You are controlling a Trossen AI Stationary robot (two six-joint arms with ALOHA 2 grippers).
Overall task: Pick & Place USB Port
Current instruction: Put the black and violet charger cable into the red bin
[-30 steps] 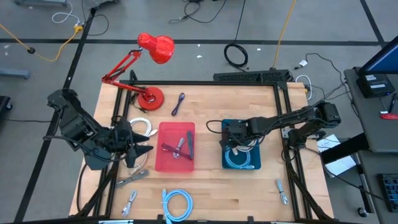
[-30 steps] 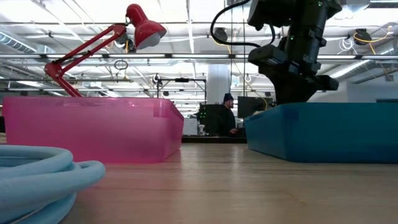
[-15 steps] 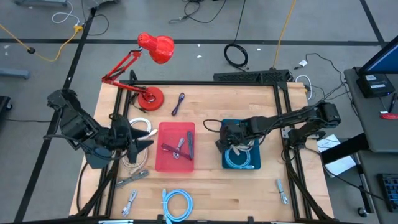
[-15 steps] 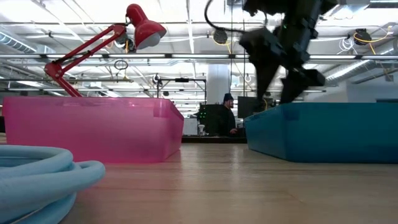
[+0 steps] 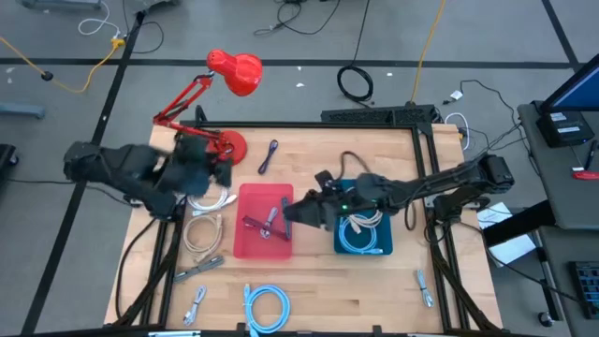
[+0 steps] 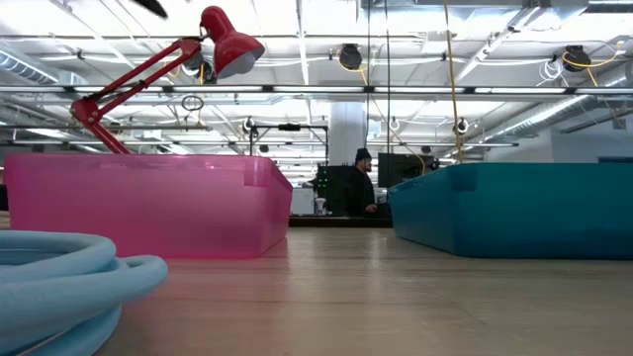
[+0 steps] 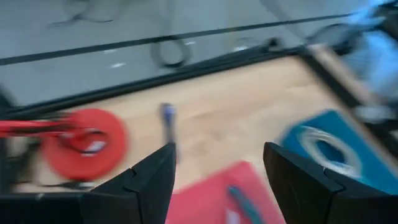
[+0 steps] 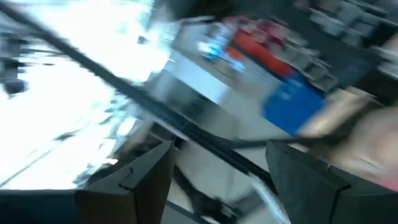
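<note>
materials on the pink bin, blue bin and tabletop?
Pink bin: looks like translucent plastic, since light glows through its wall. Blue bin: likely opaque plastic with a matte, even teal wall. Tabletop: pale wood, probably butcher block, with plank seams and grain visible.

Red lamp base (image 7: 92, 142) — blue bin (image 7: 329, 149).

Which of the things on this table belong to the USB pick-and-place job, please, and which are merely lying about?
Job: pink bin with cables, blue bin with coiled cable, loose connectors, right gripper, left gripper.
Lying about: red lamp.
</note>
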